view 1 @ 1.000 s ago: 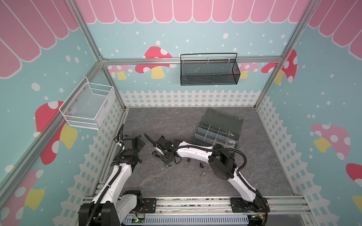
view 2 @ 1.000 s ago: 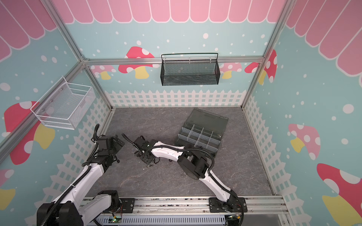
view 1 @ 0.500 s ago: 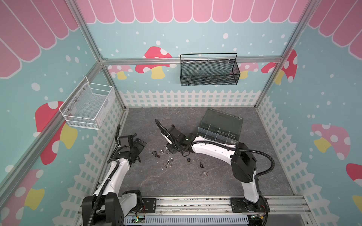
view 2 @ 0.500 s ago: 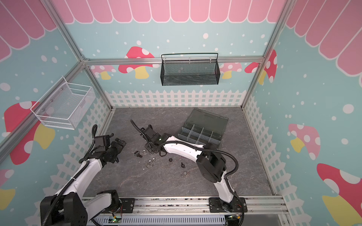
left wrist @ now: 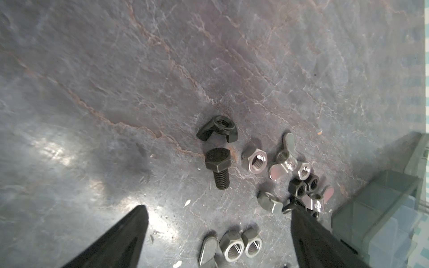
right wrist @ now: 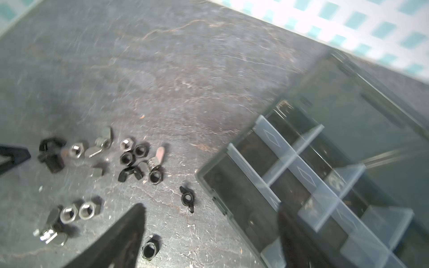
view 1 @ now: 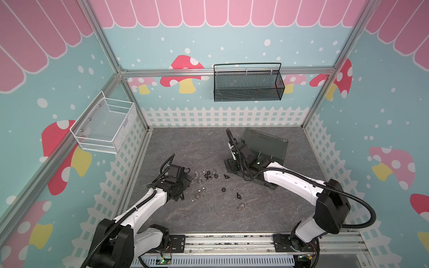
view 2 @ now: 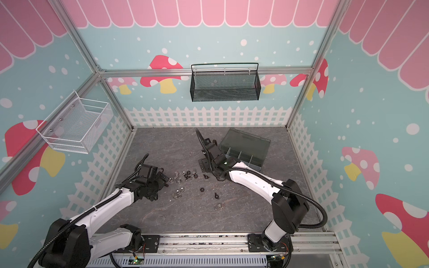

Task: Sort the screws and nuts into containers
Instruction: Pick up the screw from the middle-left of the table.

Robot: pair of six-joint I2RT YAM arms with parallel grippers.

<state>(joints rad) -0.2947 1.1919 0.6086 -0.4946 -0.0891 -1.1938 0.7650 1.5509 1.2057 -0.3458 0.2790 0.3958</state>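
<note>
- Both top views: bright, even light, soft shadows, edges bowed.
- Left wrist view: sharp; glare on tabletop [left wrist: 53, 150].
- Right wrist view: motion blur, overexposed wall [right wrist: 348, 25].

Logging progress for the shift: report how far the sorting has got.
Done: nothing clear shows inside the box; blur hides detail. In hand: nothing; right gripper open at the box's edge, left gripper open above the nuts. Left: a bolt and many nuts loose on the table.
</note>
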